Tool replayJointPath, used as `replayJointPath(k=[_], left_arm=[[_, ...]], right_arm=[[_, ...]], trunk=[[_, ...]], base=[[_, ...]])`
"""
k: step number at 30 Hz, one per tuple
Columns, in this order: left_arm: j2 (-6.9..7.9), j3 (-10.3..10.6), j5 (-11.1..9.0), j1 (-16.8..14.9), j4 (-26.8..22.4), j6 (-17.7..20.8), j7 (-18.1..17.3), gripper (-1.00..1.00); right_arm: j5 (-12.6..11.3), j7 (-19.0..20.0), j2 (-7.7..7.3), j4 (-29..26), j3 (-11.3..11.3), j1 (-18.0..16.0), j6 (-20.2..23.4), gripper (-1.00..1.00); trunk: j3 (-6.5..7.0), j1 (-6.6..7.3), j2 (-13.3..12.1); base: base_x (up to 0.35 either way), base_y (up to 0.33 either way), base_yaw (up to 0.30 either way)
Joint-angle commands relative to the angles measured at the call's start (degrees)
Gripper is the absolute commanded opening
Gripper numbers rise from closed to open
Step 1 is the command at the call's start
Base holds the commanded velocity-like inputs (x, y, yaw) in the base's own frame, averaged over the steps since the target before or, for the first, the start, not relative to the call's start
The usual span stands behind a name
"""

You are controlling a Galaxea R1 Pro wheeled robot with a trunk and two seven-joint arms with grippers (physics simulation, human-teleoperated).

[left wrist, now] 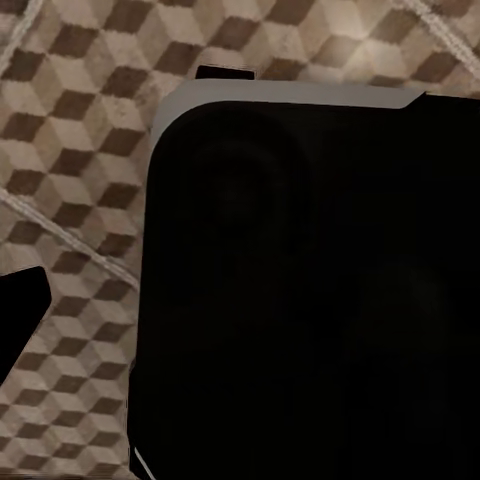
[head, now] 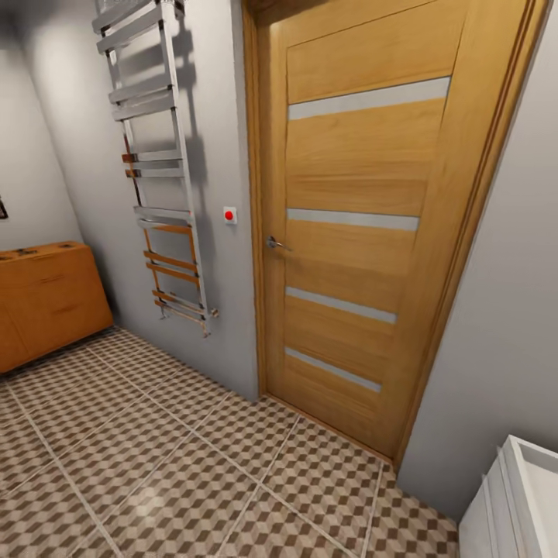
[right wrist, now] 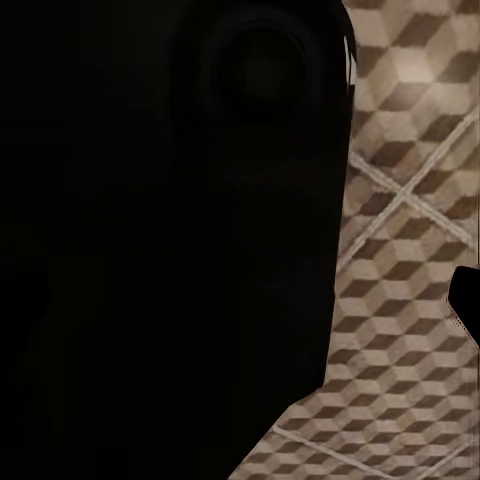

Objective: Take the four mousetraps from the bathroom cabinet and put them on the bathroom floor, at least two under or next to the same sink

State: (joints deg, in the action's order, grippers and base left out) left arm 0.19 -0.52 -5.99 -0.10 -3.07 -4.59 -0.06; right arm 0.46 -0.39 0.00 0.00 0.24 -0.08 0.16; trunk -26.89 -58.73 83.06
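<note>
The orange-brown cabinet (head: 46, 298) stands against the wall at the far left of the head view, its doors and drawers shut. Two small dark flat items (head: 23, 252) lie on its top, too small to identify as mousetraps. The cube-patterned bathroom floor (head: 155, 457) spreads across the lower half of that view. In the left wrist view one black fingertip (left wrist: 22, 310) juts over the floor tiles (left wrist: 70, 150) beside the robot's dark body (left wrist: 300, 290). In the right wrist view a black fingertip (right wrist: 468, 300) shows at the edge over the tiles (right wrist: 400, 330). Neither gripper's opening can be judged.
A tall orange wooden door (head: 356, 225) with grey stripes is shut straight ahead. A chrome towel rail (head: 159, 163) hangs on the grey wall to its left, with a red button (head: 229, 215) between them. A white drawer unit (head: 515, 504) stands at the lower right.
</note>
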Motion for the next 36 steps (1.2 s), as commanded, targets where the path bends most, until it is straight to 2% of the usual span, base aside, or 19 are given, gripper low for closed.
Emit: replayJointPath(k=[1,36], left_arm=[[-0.01,0.02,-0.52,-0.01,0.0,-0.12,-0.01,1.0],[-0.01,0.0,-0.51,0.01,0.0,-0.16,0.05,1.0]], right_arm=[[0.05,-0.04,0.0,0.0,0.02,-0.01,0.02,1.0],[0.06,-0.05,0.0,0.0,0.02,-0.01,0.02,1.0]], trunk=[[-0.04,0.0,0.02],[-0.04,0.0,0.02]], base=[[0.0,0.0,0.268],[0.0,0.0,0.269]])
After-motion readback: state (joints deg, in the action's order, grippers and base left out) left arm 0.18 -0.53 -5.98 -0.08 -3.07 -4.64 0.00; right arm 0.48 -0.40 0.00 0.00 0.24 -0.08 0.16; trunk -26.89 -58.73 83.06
